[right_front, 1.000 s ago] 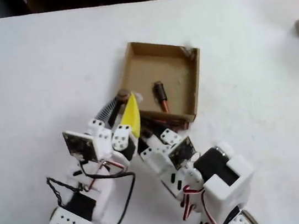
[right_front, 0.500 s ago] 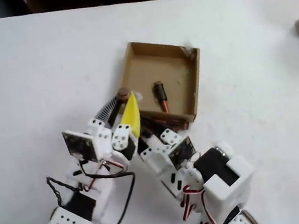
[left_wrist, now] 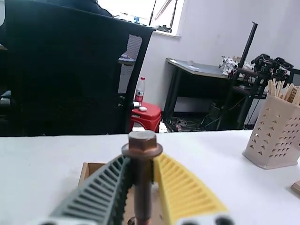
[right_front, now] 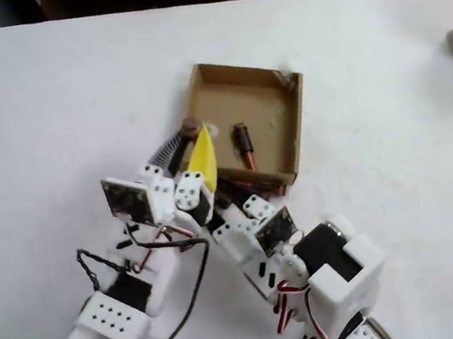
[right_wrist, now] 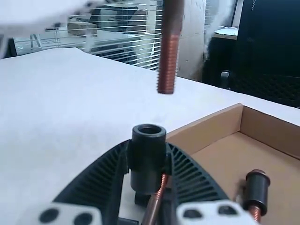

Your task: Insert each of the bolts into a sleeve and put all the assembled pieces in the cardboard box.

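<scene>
On the white counter (right_front: 48, 102), the cardboard box (right_front: 274, 116) is seen about midway between the far edge and the near edge where the two arms are mounted. One assembled piece (right_front: 243, 144) is already laid on the box floor, its bolt seated in its dark sleeve. The task is judged to be partly done: a second pair is being brought together just off the corner of the box nearest the arms, and neither the insertion nor the drop into the box has yet been made. Whether more loose bolts wait elsewhere cannot be told. The left hand (left_wrist: 140, 164) is clamped on a copper bolt (left_wrist: 142, 140), gripped just under the head between the grey and yellow fingers and held upright, threads down. The right hand (right_wrist: 147, 164) is closed around a black sleeve (right_wrist: 148, 136), which is held upright with its bore open to the top. In the right wrist view the threaded tip of the bolt is shown hanging above the sleeve's mouth, apart from it and slightly off its axis, so alignment is judged to be needed before lowering.
</scene>
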